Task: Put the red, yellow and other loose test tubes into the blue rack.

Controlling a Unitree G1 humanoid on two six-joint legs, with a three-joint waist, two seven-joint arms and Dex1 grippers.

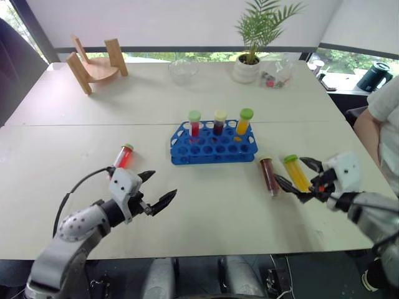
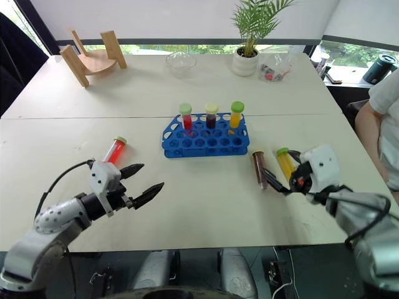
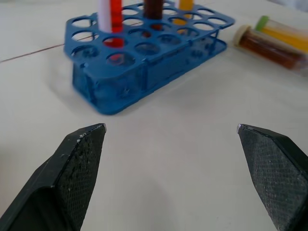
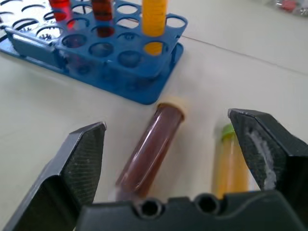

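On the white table [image 1: 206, 205], both claws are gaping empty: the right claw [image 1: 298, 174] is hovering over the brown tube [image 1: 269, 175] and yellow tube [image 1: 296, 172]; the left claw [image 1: 156, 189] is sitting beside the red tube [image 1: 123, 156], facing the blue rack [image 1: 214, 147].

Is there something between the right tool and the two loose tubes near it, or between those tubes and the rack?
Nothing visible. The open right tool hangs just beside the brown tube and the yellow tube, which lie on bare table. Only bare table separates them from the blue rack, whose front holes are free.
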